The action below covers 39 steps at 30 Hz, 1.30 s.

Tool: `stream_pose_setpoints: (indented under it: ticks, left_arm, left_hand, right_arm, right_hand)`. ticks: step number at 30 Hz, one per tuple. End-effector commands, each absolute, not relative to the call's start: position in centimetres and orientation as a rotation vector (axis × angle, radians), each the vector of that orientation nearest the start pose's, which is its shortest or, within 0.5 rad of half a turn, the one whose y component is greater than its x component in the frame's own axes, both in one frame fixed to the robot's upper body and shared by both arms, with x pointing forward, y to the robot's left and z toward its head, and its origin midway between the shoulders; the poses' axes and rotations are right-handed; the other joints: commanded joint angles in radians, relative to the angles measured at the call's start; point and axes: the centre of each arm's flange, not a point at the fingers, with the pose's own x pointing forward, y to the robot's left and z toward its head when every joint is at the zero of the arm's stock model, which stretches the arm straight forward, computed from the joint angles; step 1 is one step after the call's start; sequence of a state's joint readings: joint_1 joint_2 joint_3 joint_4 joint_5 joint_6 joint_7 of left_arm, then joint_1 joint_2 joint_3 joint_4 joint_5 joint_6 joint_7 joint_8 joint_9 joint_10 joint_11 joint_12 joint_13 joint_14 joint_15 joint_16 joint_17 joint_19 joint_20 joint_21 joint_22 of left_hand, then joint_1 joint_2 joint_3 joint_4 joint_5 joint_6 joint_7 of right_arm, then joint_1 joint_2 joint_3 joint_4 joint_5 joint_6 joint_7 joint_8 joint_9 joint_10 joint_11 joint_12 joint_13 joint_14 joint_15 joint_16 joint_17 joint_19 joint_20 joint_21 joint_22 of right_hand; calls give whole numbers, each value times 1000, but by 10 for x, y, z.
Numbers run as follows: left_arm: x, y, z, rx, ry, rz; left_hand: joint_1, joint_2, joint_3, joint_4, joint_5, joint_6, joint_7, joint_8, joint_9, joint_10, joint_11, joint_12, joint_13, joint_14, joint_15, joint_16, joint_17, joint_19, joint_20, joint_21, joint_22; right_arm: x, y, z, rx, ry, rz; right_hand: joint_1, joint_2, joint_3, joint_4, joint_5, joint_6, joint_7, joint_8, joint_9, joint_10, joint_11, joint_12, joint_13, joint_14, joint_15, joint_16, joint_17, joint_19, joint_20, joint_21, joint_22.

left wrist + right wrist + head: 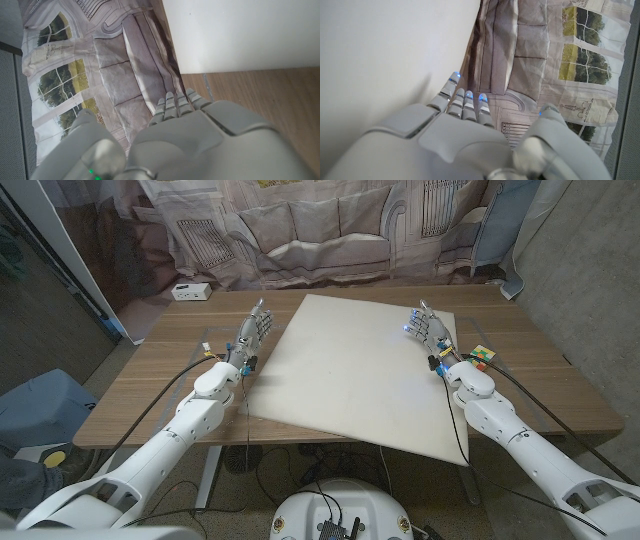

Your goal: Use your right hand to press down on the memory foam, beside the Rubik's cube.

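The right robot hand point(424, 326) stands open and holds nothing, over the memory foam point(355, 370) near its right edge. It should come down flat on the foam, pressing evenly and staying clear of the Rubik's cube point(483, 355), which lies on the counter point(160, 380) just right of the foam.
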<state>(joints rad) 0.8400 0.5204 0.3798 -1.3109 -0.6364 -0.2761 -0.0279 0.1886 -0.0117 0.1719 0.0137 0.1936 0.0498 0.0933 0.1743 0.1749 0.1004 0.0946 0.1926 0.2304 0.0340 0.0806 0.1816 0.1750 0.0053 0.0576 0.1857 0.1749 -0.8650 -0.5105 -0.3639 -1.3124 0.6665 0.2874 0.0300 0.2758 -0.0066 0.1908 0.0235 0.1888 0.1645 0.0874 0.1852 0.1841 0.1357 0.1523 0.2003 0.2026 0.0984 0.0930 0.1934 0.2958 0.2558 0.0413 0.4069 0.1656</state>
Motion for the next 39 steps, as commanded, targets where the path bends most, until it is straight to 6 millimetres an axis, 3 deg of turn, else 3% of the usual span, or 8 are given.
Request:
stream_pose_setpoints:
  ticks: [1, 6, 11, 15, 27, 36, 39]
  left_arm:
    - [646, 281, -38, -2, -578, -228]
    - [639, 284, -36, 15, -589, -221]
    - [634, 284, -32, 34, -599, -224]
    - [630, 283, -30, 53, -609, -229]
    - [623, 291, -23, 110, -622, -204]
    - [620, 295, -20, 130, -642, -208]
    - [620, 296, -19, 124, -647, -211]
  left_hand:
    - [8, -2, 7, 0, 7, 2, 8, 7, 3, 10, 1, 7, 2, 0, 10, 4, 5, -3, 8, 5, 5]
    - [9, -2, 7, -1, 7, 4, 9, 9, 3, 15, 2, 9, 0, 3, 9, 5, 5, -3, 7, 6, 4]
    - [9, -2, 7, -1, 8, 10, 9, 12, 3, 18, 1, 11, -2, 6, 10, 6, 5, -3, 8, 6, 4]
    - [9, -1, 6, -2, 8, 16, 11, 14, 3, 18, 2, 11, -3, 8, 10, 7, 5, -4, 9, 6, 4]
    - [10, 0, 6, -4, 8, 28, 12, 18, 2, 28, -2, 16, -9, 19, 7, 10, 4, -3, 6, 8, 4]
    - [11, 1, 5, -5, 8, 33, 13, 18, 2, 30, 0, 17, -11, 20, 8, 9, 4, -2, 2, 9, 4]
    - [11, 1, 5, -6, 8, 33, 13, 18, 2, 31, 2, 17, -12, 21, 8, 9, 4, 1, -5, 10, 4]
  right_arm:
    - [640, -295, -47, 68, -600, 202]
    - [631, -295, -44, 56, -635, 197]
    - [624, -295, -44, 52, -655, 195]
    - [619, -294, -43, 30, -678, 192]
    - [612, -290, -40, -53, -707, 228]
    - [607, -285, -37, -146, -748, 216]
    - [604, -282, -37, -172, -758, 200]
  right_hand:
    - [10, -1, 5, -1, 6, 6, 0, 4, 5, 6, 4, 8, 2, 1, 8, 8, 3, 10, 0, 4, 2]
    - [9, -1, 4, -2, 6, 10, -4, 6, 5, 13, 3, 10, 1, 5, 4, 10, 2, 12, 0, 2, 2]
    - [9, 1, 4, -5, 5, 27, -4, 13, 5, 35, -6, 17, 1, 28, -7, 19, -4, 41, -7, 3, 3]
    - [7, 0, 2, -9, 3, 61, -21, 25, 6, 69, -10, 27, 1, 31, -4, 19, -10, 44, -3, -7, 4]
    - [1, -4, -6, -15, 3, 69, -39, 21, 6, 41, -15, 10, 0, -17, -19, 2, -22, -22, -8, -54, 4]
    - [1, -2, -7, -20, 5, 50, -46, 11, 6, 19, -24, 0, -1, -38, -31, -2, -28, -32, -18, -69, 4]
    - [4, 1, -6, -24, 6, 46, -47, 9, 6, 13, -57, -1, -2, -37, -33, 1, -33, -29, -20, -75, 4]
